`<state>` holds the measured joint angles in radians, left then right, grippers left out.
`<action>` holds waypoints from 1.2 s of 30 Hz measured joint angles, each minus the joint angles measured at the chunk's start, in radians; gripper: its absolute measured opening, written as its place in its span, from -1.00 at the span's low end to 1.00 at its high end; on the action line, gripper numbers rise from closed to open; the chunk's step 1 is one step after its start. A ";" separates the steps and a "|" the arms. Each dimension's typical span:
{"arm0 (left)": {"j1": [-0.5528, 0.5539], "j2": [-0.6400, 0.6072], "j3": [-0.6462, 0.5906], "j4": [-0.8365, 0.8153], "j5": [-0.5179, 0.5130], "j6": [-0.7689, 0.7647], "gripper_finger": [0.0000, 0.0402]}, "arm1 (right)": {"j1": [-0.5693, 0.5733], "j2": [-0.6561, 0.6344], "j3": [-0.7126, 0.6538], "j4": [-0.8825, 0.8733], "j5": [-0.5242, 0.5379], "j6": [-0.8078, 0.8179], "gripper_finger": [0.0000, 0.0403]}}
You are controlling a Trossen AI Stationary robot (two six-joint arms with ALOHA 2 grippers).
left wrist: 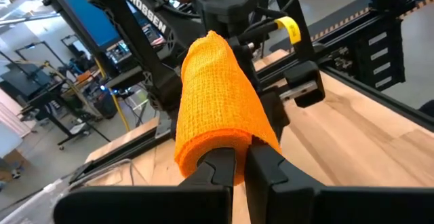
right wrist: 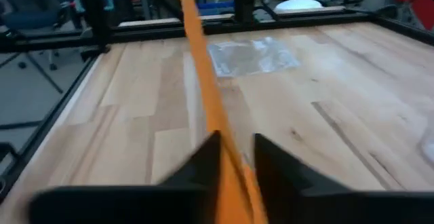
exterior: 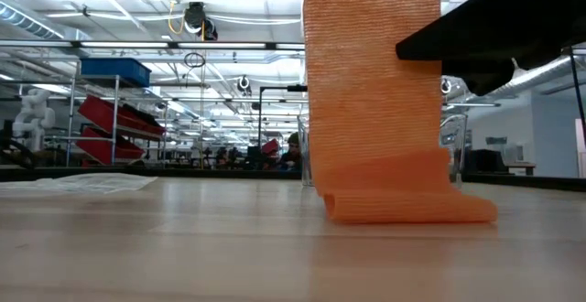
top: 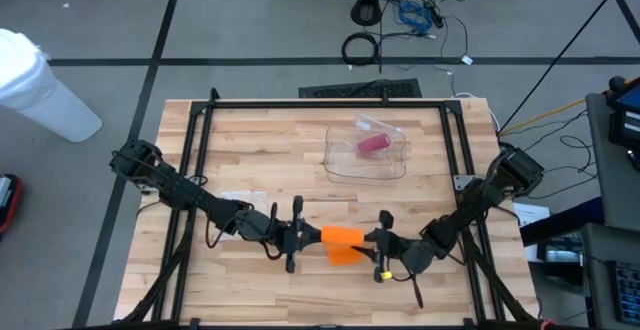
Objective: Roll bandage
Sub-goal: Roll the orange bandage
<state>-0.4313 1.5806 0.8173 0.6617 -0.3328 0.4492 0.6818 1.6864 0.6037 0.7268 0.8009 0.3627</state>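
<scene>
An orange mesh bandage is held up between my two grippers near the table's front edge. In the low view it hangs as a wide strip, and its lower end lies folded on the table. My left gripper is shut on it from the left. In the left wrist view the bandage curves over the fingers like a loose roll. My right gripper is closing on it from the right. In the right wrist view the strip shows edge-on. My left gripper pinches the bandage's near edge between its two fingers, coming level from the table's left. The cloth arches over the fingertips in a loose curl; how many layers, I cannot tell. My right gripper has the strip between its two still-open fingers, coming from the table's right. The strip runs on edge through the gap. Its upper part is held off the table and its lower end rests folded on the wood.
A clear plastic tray with a dark pink object stands behind the grippers at the table's middle. A black frame runs along the table's edges. A flat clear sheet lies on the wood to the left.
</scene>
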 joint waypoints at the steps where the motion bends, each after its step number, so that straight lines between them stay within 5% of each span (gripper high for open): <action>1: 0.000 0.000 0.000 0.000 0.000 -0.005 -0.95 | -0.001 0.000 0.000 0.003 -0.012 -0.020 -0.81; 5: 0.001 0.000 0.002 0.004 0.003 -0.083 -0.95 | -0.001 0.000 0.000 0.004 0.034 -0.054 -0.98; 16: 0.000 -0.018 0.008 -0.008 0.173 -0.106 -0.95 | -0.070 -0.001 0.000 -0.031 0.103 -0.080 -1.00; 26: 0.001 -0.018 0.008 -0.095 0.177 -0.130 -0.95 | -0.043 -0.083 0.000 -0.029 0.361 -0.230 -1.00; 36: 0.006 -0.018 0.067 -0.325 0.177 -0.130 -0.95 | -0.047 -0.205 0.000 -0.026 0.370 -0.409 -1.00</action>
<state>-0.4255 1.5623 0.8845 0.3368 -0.1562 0.3192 0.6345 1.4814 0.6041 0.7011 1.1710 -0.0459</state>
